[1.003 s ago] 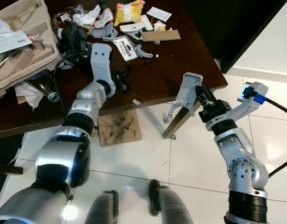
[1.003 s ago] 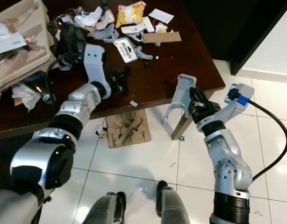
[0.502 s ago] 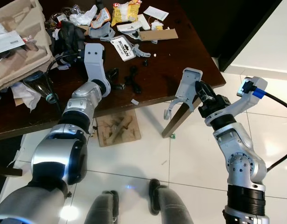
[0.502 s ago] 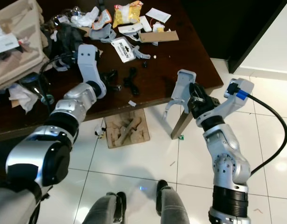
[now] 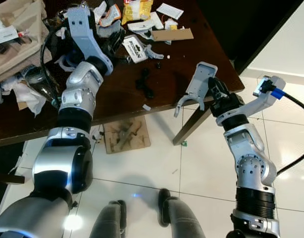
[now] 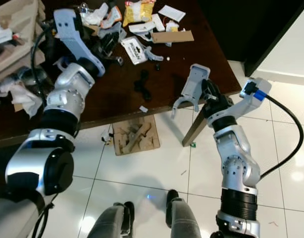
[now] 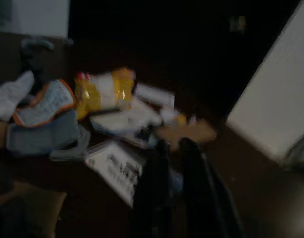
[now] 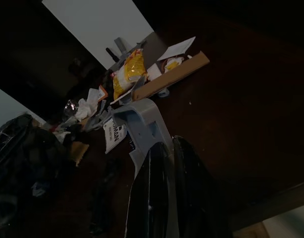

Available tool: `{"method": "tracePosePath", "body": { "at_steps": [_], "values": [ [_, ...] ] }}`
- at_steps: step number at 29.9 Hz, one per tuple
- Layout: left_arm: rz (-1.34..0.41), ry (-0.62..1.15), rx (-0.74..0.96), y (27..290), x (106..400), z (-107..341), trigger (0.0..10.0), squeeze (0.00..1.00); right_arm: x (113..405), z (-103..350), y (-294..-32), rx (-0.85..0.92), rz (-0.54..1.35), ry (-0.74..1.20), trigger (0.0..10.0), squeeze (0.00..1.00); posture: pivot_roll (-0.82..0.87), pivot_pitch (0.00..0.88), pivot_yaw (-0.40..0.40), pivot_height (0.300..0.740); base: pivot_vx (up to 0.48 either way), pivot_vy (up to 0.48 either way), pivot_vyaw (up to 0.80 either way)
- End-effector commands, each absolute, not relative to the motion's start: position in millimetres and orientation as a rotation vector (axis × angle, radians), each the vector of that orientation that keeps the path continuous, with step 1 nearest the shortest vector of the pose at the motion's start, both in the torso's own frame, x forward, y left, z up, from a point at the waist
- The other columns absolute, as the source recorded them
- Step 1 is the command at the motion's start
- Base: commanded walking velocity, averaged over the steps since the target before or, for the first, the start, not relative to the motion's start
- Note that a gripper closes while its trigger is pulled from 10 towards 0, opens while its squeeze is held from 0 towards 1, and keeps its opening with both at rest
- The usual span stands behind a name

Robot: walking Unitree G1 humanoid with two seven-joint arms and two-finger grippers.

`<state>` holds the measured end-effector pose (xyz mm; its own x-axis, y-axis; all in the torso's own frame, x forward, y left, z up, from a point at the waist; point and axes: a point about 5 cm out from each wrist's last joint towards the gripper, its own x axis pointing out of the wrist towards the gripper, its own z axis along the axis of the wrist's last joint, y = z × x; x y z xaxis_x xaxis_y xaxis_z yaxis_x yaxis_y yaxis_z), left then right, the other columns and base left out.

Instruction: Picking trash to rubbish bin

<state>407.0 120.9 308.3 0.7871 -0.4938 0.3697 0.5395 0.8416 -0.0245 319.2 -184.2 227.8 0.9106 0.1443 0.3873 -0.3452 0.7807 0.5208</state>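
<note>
My right end effector (image 6: pixel 207 95) pinches a grey plastic piece (image 6: pixel 190 89) over the table (image 6: pixel 167 74) corner. Left end effector (image 7: pixel 169 163) slightly open above litter; yellow packet (image 5: pixel 134 9) beyond.

A dark wooden table (image 5: pixel 181 64) is standing on a white tiled floor (image 5: pixel 142 163) and carrying a scatter of trash: a yellow snack bag (image 5: pixel 137 10), a white card (image 5: pixel 169 11), a cardboard strip (image 5: pixel 172 34), a printed label (image 5: pixel 135 48), a small black piece (image 5: pixel 144 83) and a white scrap (image 5: pixel 146 107) near the front edge. At its left end, a cardboard tray (image 5: pixel 18 29) is sitting, with crumpled tissue (image 5: pixel 28 99) and a glass bottle (image 5: pixel 35 82) lying beside it. Under the table, a flat cardboard piece (image 5: pixel 125 135) is lying on the floor.
</note>
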Motion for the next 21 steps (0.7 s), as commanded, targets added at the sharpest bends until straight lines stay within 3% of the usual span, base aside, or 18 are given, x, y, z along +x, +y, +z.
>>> {"method": "tracePosePath", "body": {
  "at_steps": [1,2,5,15,21],
  "values": [
    [-0.558,-0.254,-0.065,116,410,293,10.0,1.00,319,224,-187,0.630,0.258,-0.340,10.0,0.00,-0.02,0.278,0.028,0.740,0.000,0.000,0.00],
    [-0.566,-0.164,-0.013,110,412,283,10.0,1.00,320,224,-187,0.629,0.258,-0.340,10.0,0.00,-0.02,0.277,0.026,0.740,0.000,0.000,0.00],
    [-0.588,-0.130,0.050,105,412,279,10.0,1.00,321,224,-187,0.628,0.258,-0.340,10.0,0.00,-0.02,0.276,0.026,0.740,0.000,0.000,0.00],
    [-0.592,-0.178,0.215,93,410,294,10.0,1.00,321,224,-189,0.632,0.253,-0.350,10.0,0.00,-0.03,0.271,0.031,0.740,0.000,0.000,0.00],
    [-0.564,-0.136,0.230,94,410,296,10.0,1.00,321,224,-190,0.629,0.250,-0.353,10.0,0.00,-0.03,0.267,0.033,0.740,0.000,0.000,0.00]
  ]
}}
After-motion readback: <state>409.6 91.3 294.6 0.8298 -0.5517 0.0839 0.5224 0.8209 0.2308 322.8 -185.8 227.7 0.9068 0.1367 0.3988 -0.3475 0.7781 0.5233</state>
